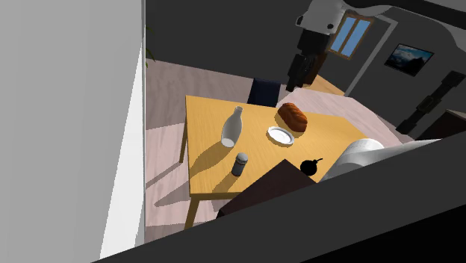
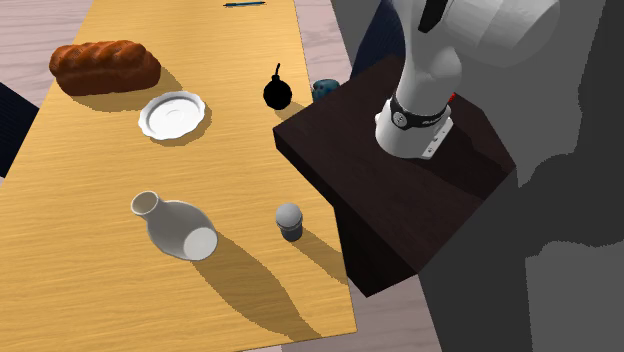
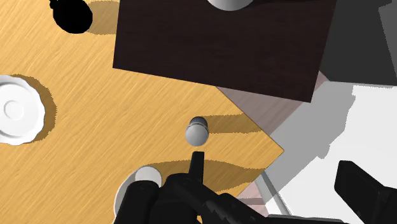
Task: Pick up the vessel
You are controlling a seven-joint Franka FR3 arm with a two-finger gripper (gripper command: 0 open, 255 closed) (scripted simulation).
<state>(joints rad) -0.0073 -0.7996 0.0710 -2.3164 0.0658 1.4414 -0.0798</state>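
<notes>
Black fingers [image 3: 197,167] rose nearest the wrist camera, and they stood apart with nothing clasped between them. In the shoulder view the gripper [image 1: 300,75] hung high over the far side of the orange wooden table [image 2: 60,290].

Just under the hand in the wrist view, and partly hidden by it, stood the vessel [image 2: 175,228]. It was plain white, with a round body that narrowed to a slim neck and a flared mouth, and it stood upright on the tabletop. What it held could not be told. A small dark jar [image 2: 289,221] with a rounded grey top stood near it, between the vessel and the dark brown stand [image 2: 400,190].

Further along the table lay a white scalloped plate [image 2: 173,115] showing only its white face. A brown loaf [image 2: 105,66] rested on the wood just beside the plate, not on it. A round black pot [image 2: 277,94] with a thin stem stood close to the stand's corner.
</notes>
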